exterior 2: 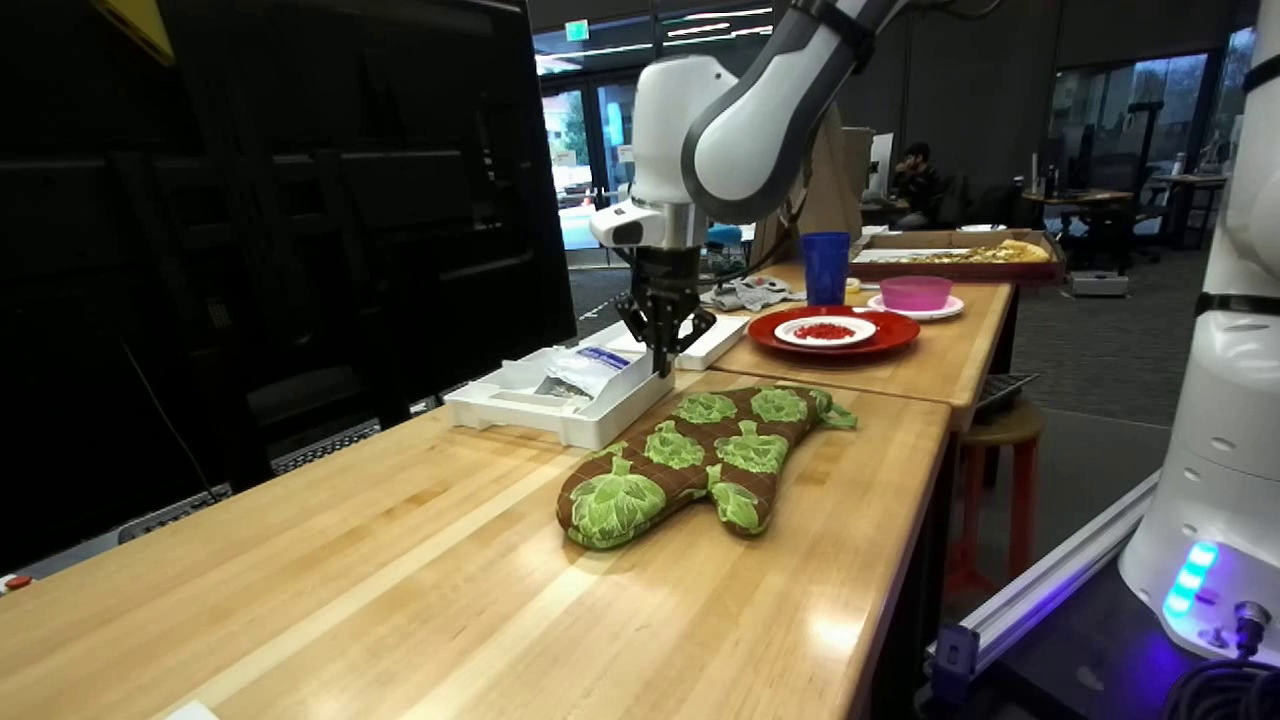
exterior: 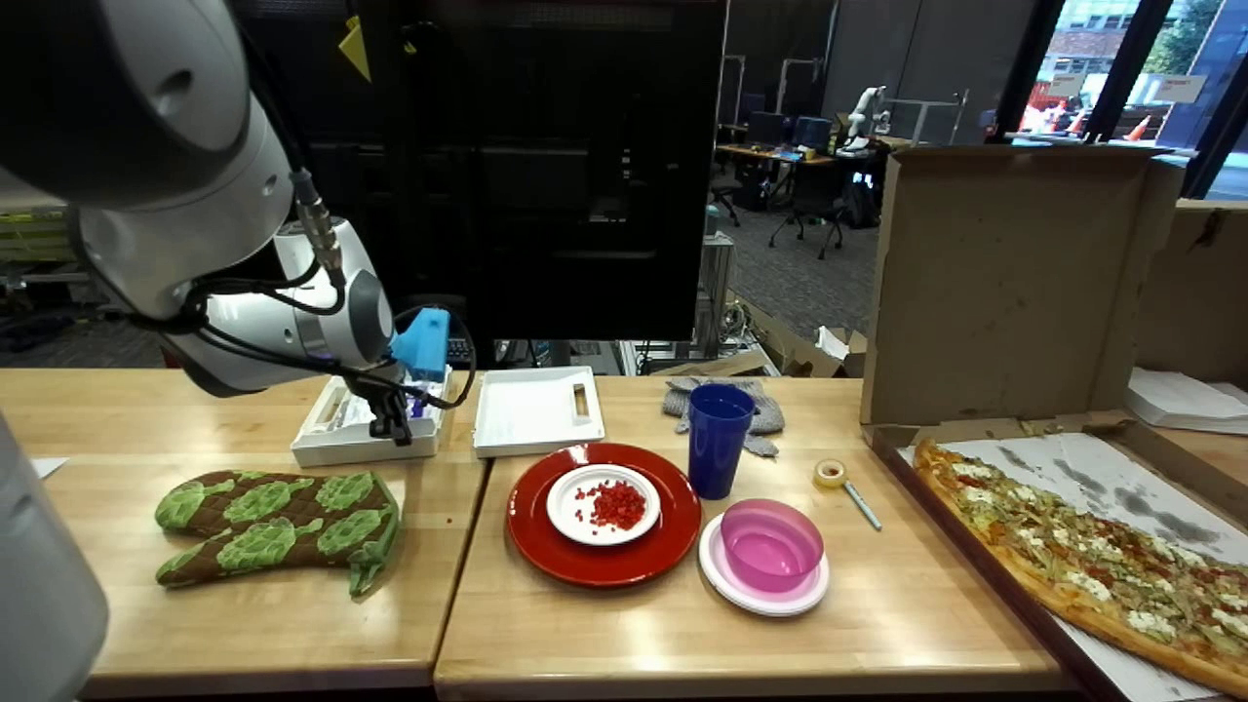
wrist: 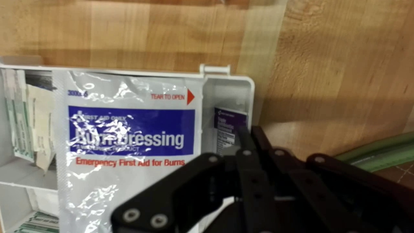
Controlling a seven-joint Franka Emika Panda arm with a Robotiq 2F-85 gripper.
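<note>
The end effector [wrist: 251, 128] is closed down narrow, with the mitt-side wall of an open white case [wrist: 136, 72] pinched between its fingertips. Inside the case, one large Burn Dressing packet [wrist: 129, 129] lies across the middle, one small purple-topped packet [wrist: 231, 119] sits in the compartment beside the pinched wall, and the compartments at the opposite side hold slim printed packets [wrist: 19, 129], too overlapped to count.

One slotted white tray [exterior: 531, 409] lies just beside the case, and one oven mitt [exterior 2: 695, 460] near it, a strip of wood between. The case stands toward the far edge of the bench [exterior 2: 350, 600], with a large black panel [exterior 2: 300, 250] rising beyond; a broad run of wood stretches from the mitt toward the camera in an exterior view.

Across the seam, one red plate [exterior: 546, 561] carries one small white plate [exterior: 563, 512] of red bits [exterior: 619, 505]. Next come one blue cup [exterior: 717, 444], one pink bowl [exterior: 775, 526] on stacked white plates [exterior: 717, 575], one tape roll [exterior: 831, 484], one pen [exterior: 863, 507], and one open cardboard box [exterior: 1014, 292] holding pizza [exterior: 1072, 556].
</note>
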